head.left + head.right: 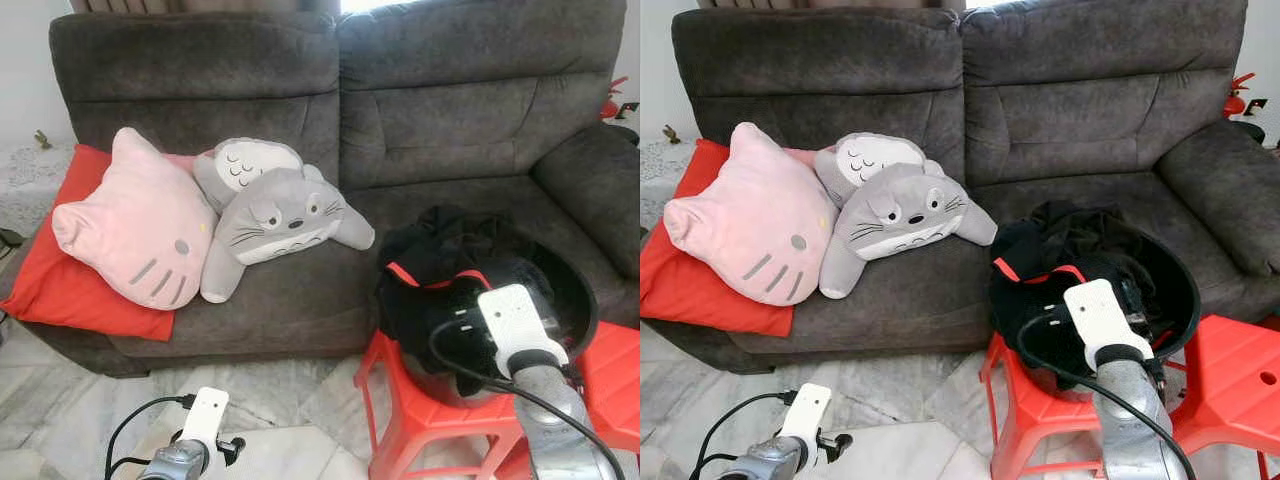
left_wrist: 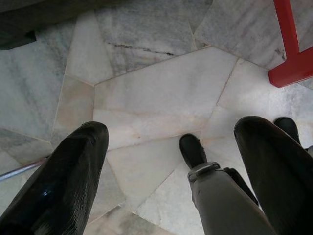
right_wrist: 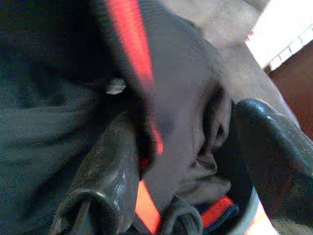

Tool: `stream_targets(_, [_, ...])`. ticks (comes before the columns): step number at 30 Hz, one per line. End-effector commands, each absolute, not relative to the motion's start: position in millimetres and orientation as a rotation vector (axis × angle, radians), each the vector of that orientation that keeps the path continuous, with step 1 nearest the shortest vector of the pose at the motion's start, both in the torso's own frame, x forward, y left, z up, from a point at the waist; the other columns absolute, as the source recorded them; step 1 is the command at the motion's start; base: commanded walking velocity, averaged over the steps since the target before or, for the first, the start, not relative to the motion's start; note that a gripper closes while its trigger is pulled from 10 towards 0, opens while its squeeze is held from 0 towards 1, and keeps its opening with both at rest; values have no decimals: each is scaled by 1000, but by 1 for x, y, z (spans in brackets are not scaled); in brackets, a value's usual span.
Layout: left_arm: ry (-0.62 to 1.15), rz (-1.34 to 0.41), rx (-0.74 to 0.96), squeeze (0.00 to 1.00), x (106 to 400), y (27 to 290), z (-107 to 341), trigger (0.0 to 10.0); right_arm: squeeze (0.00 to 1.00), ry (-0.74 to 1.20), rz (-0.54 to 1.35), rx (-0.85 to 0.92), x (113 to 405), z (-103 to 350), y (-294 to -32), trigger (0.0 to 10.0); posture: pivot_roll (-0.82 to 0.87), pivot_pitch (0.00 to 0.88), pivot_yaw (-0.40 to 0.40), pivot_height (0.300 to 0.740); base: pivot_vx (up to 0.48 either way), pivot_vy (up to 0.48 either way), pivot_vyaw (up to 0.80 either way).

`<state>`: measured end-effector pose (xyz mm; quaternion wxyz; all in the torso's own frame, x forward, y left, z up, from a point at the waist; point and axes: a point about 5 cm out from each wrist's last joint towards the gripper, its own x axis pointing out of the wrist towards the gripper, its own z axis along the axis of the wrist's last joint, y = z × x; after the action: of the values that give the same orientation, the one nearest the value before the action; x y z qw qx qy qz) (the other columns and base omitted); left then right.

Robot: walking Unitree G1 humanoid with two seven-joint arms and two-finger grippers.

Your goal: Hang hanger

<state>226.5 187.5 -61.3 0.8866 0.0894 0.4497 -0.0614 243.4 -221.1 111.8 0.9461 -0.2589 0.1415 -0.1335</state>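
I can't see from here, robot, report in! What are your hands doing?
Right gripper open, buried in black clothes in basin. Left gripper open, idle over floor. No hanger spotted.

Black garment [image 1: 445, 262] with red-orange trim, crumpled, heaped in a black basin [image 1: 580, 300] on a red stool [image 1: 420, 415], near right.

Your two head cameras are looking forward and down from standing height, facing the sofa [image 1: 400, 130] from a short way off. Both are sharing the same scene: the cushions, the black tub [image 1: 1170, 270] of dark clothes [image 1: 440, 260] on the red stool [image 1: 400, 410], and your forearms rising from the bottom edge. The right eye is sitting slightly to the side, so everything is shifting leftward in it. Your left wrist camera is pointing straight down at the marble floor [image 2: 161, 93], well above it. Your right wrist camera is sitting very close to the clothes, pointing into the tub.
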Motion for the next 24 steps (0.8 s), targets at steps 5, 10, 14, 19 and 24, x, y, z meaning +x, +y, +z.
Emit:
stream_targets(5, [954, -140, 205, 0, 224, 190, -63, 10000, 0, 343, -377, -395, 240, 97, -231, 10000, -242, 0, 55, 740, 0, 0, 0])
stream_targets(10, [954, -141, 208, 0, 224, 190, -63, 10000, 0, 366, -396, -354, 240, 89, -232, 10000, -242, 0, 55, 740, 0, 0, 0])
stream_targets(14, [954, -142, 210, 0, 224, 190, -63, 10000, 0, 344, -399, -345, 241, 89, -231, 10000, -242, 0, 55, 740, 0, 0, 0])
stream_targets(19, [953, -142, 214, 0, 224, 191, -63, 10000, 0, 238, -340, -349, 250, 101, -224, 10000, -239, 0, 58, 740, 0, 0, 0])
stream_targets(24, [951, -143, 219, 0, 224, 191, -63, 10000, 0, 180, -311, -438, 256, 110, -224, 10000, -239, 0, 58, 740, 0, 0, 0])
